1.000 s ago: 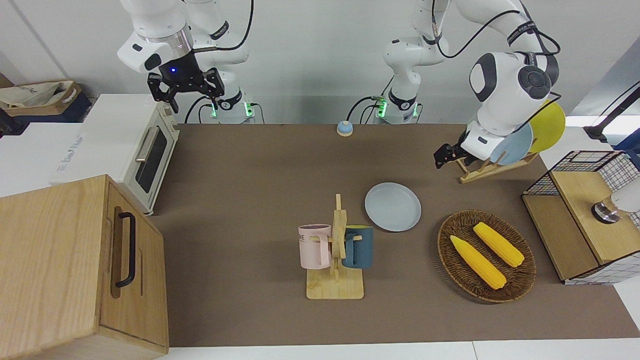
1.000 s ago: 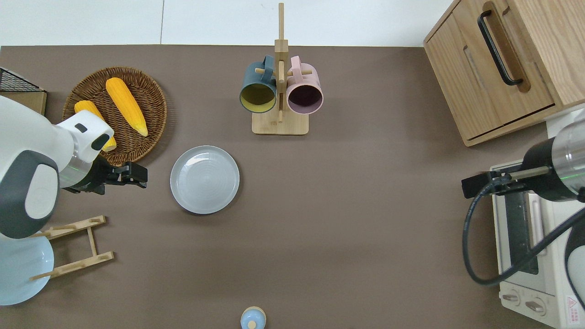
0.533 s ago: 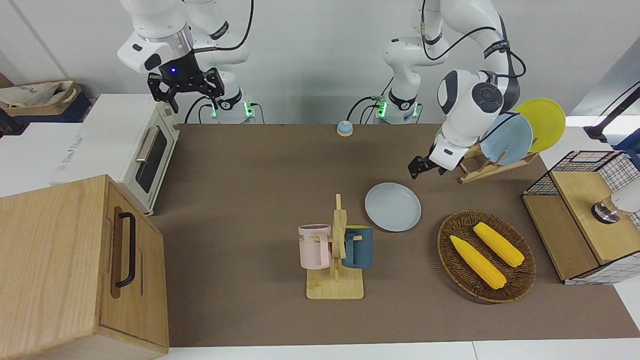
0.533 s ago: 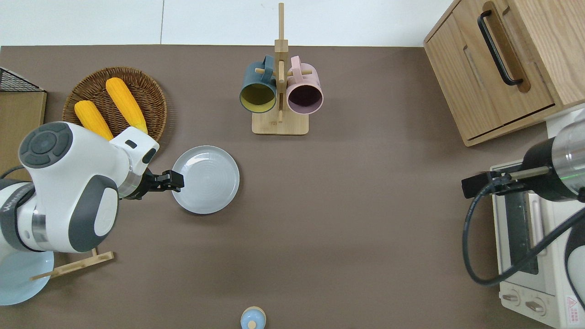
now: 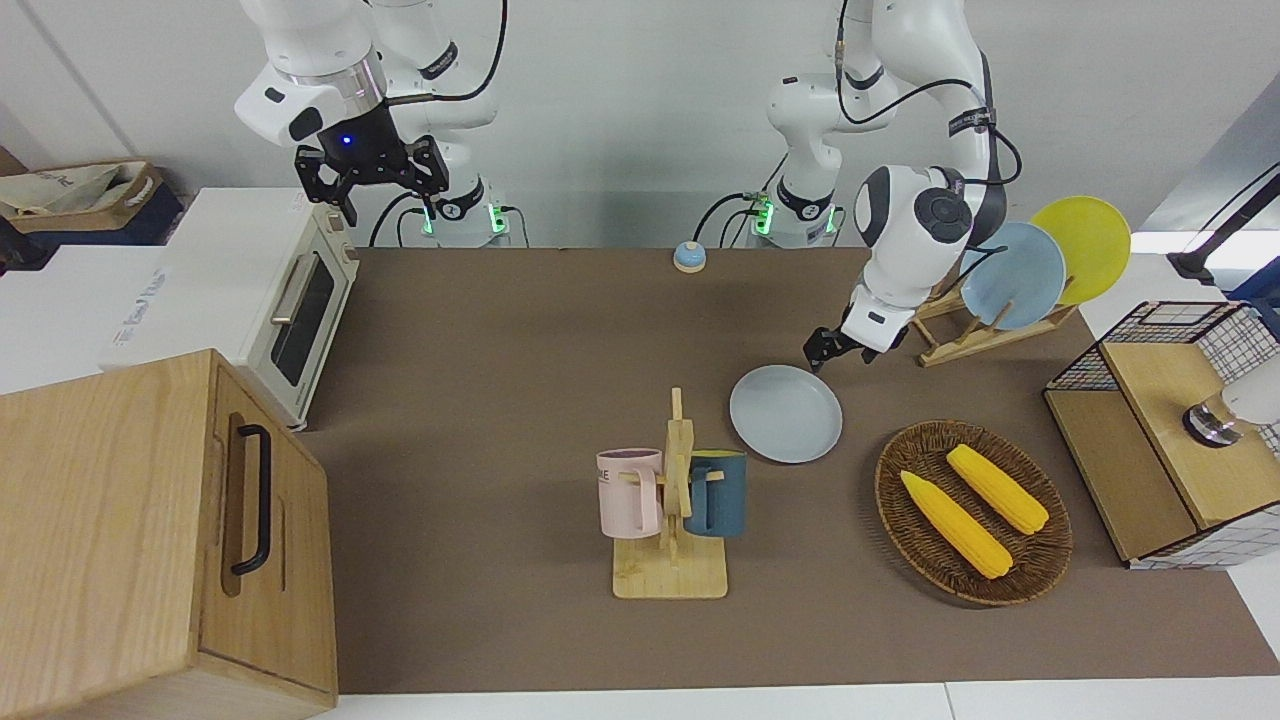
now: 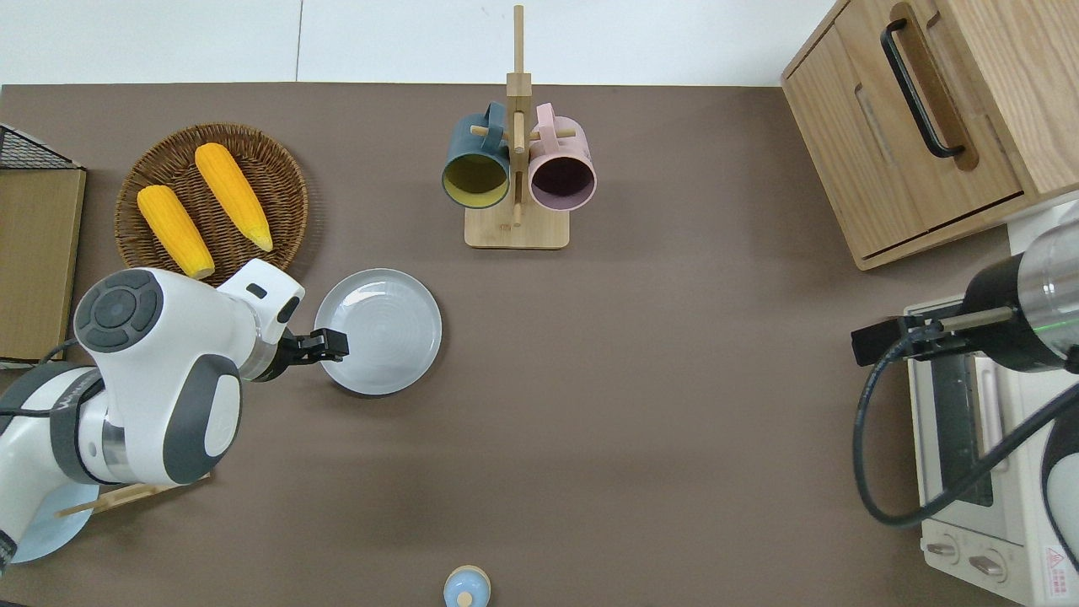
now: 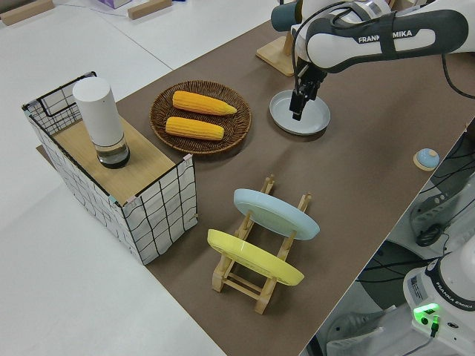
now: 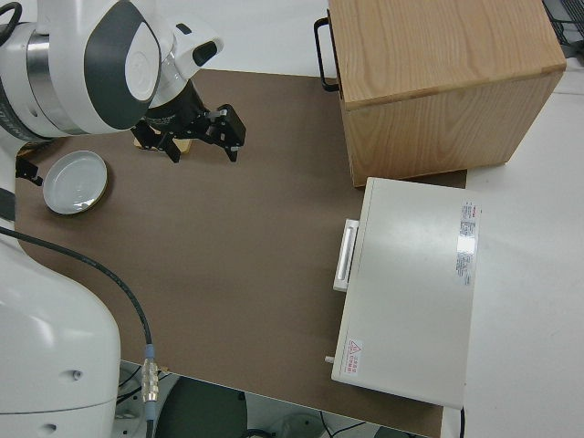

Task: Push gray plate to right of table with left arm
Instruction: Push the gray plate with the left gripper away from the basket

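The gray plate (image 5: 786,413) (image 6: 378,331) (image 7: 300,116) lies flat on the dark-brown table (image 5: 500,350) (image 6: 632,379), nearer to the robots than the mug rack. My left gripper (image 5: 817,357) (image 6: 337,344) (image 7: 297,111) is open and low. Its tip is at the plate's rim on the side toward the left arm's end of the table. I cannot tell whether it touches the rim. The right gripper (image 5: 370,185) (image 8: 196,137) is open, holds nothing, and its arm is parked.
A wooden rack with a pink and a blue mug (image 6: 516,169) stands farther out than the plate. A wicker basket of corn (image 6: 211,202), a dish rack with blue and yellow plates (image 5: 1040,275) and a wire crate (image 5: 1170,430) fill the left arm's end. A toaster oven (image 5: 290,300) and a wooden cabinet (image 5: 160,540) occupy the right arm's end.
The left arm swung away from the dish rack and lowered its gripper to the gray plate's rim. The plate has not shifted, and the right arm is still.
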Controlling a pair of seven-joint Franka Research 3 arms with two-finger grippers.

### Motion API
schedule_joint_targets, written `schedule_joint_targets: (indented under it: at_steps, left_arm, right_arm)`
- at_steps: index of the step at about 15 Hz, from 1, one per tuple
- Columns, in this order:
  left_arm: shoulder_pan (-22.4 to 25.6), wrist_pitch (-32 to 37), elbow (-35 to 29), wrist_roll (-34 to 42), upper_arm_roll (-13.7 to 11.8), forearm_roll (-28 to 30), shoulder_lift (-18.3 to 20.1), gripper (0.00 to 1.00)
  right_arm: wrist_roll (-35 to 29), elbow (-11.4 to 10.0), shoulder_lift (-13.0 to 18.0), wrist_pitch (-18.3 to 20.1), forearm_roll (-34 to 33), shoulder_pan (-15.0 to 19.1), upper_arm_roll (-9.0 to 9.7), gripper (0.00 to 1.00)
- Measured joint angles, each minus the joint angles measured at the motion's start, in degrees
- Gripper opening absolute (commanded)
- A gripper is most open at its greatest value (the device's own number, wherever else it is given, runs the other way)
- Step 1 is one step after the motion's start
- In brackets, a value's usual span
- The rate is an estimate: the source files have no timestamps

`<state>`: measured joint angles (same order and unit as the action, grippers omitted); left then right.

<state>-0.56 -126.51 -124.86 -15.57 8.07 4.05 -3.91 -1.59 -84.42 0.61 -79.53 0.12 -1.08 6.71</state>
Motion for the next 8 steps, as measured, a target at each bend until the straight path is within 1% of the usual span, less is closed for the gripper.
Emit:
schedule_joint_targets:
  at_steps: [3,8]
  left_arm:
    - [0.0,-2.4,-1.7,-0.1,0.0,0.1,0.0,0.99]
    - [0.0,-5.6,-2.6,-0.9,0.0,0.2,-1.2,0.98]
  right_arm:
    - [0.0,0.0,0.0,0.0,0.0,0.0,0.0,0.983]
    - [0.0,0.0,0.0,0.0,0.0,0.0,0.0,0.983]
